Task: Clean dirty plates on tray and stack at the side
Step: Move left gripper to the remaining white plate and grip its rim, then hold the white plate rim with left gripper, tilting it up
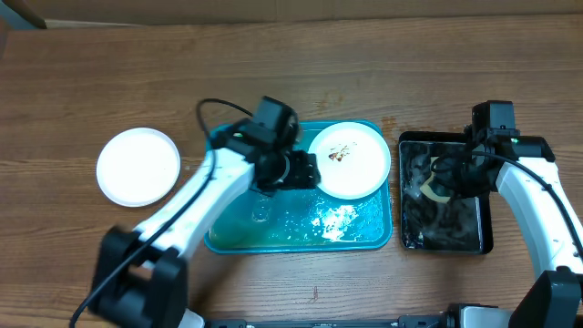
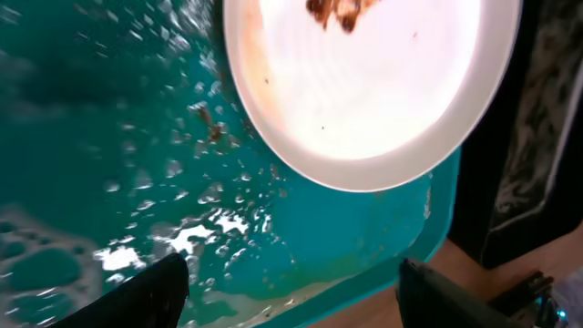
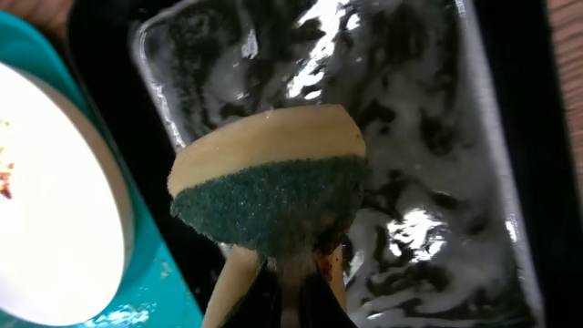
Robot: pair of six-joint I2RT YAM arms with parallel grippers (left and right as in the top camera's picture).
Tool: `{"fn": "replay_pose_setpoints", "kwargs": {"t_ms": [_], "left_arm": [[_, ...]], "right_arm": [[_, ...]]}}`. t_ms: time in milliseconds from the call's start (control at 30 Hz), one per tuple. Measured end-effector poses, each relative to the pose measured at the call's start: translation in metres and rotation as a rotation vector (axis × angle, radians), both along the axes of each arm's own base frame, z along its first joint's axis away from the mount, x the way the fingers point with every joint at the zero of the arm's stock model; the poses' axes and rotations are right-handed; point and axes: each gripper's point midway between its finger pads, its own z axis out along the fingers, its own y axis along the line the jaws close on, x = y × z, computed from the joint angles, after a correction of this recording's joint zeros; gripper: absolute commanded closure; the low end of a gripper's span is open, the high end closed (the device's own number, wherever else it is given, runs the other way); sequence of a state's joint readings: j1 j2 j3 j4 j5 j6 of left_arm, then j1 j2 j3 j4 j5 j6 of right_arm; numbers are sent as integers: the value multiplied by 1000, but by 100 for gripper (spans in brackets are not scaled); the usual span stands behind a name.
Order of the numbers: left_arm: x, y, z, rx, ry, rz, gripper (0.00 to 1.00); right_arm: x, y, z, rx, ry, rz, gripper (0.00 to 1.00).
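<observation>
A white plate (image 1: pixel 351 160) with brown smears at its centre lies in the right part of the wet turquoise tray (image 1: pixel 273 239). It also shows in the left wrist view (image 2: pixel 373 91) and the right wrist view (image 3: pixel 46 210). A clean white plate (image 1: pixel 138 166) lies on the table left of the tray. My left gripper (image 2: pixel 291 292) is open and empty over the tray, just left of the dirty plate. My right gripper (image 3: pixel 287 282) is shut on a yellow and green sponge (image 3: pixel 273 187), held above the black tray (image 1: pixel 444 232).
The black tray (image 3: pixel 428 137) holds soapy water and stands right of the turquoise tray. Foam and water drops (image 2: pixel 182 237) cover the turquoise tray's floor. Wooden table surface lies all around.
</observation>
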State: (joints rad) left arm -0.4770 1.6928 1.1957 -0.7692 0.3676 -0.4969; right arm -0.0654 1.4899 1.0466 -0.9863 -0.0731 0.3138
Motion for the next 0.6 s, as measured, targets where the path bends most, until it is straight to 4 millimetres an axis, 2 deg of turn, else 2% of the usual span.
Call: {"fn": "replay_pose_setpoints", "kwargs": {"t_ms": [133,267,433,600], "left_arm": [[-4,-23,-28,3,75,46,27],[-1,-41,-42,-18,102,99,27],[2,-45,-48,-26,147,199,34],[7,-37,-55,16,145,267,32]], "right_arm": [[0,-2,0,-14,1,-2,96],[0,-4,0,-22,2,-4,96],[0,-5,0,-26,2,-5,96],[0,-5,0,-28,2,-5,96]]}}
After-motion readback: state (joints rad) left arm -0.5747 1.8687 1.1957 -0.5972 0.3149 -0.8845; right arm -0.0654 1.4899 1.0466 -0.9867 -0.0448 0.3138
